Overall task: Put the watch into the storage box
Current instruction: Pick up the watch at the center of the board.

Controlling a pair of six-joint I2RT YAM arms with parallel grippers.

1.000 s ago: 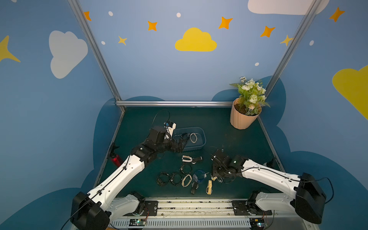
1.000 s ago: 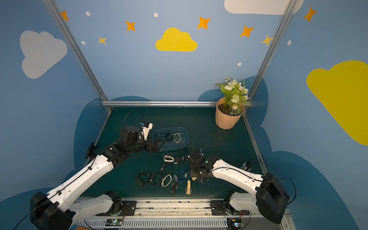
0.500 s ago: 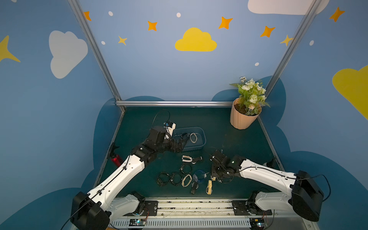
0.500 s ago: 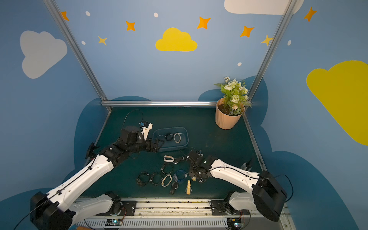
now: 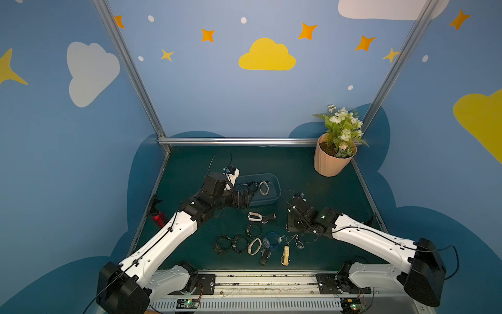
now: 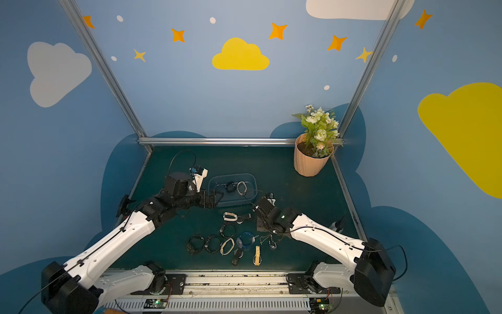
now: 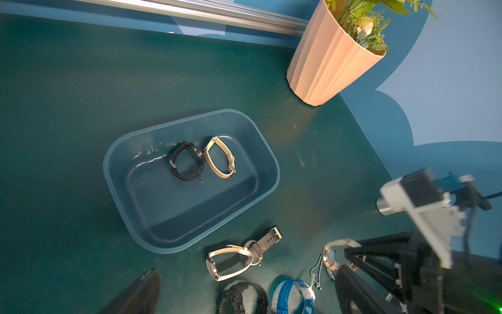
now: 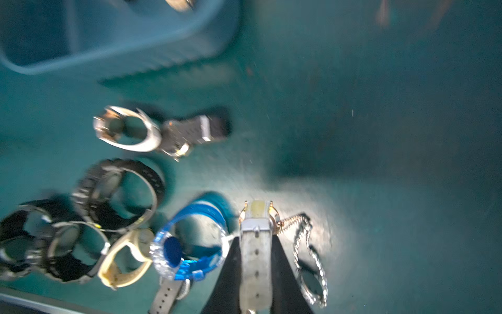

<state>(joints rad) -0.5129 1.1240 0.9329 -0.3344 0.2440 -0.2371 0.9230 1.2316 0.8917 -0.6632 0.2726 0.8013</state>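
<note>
Right gripper (image 8: pixel 255 239) being clenched on watch (image 8: pixel 256 212) strap; left gripper (image 5: pixel 247 197) being held released. Neighbouring chain (image 8: pixel 309 261) risks being snagged, dragged along.

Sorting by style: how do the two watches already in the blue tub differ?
The black watch has a rounder loop; the beige watch has a narrower, teardrop loop. The black watch lies nearer the middle of the storage box, the beige watch nearer its wall. Both are closed loops, side by side.
</note>
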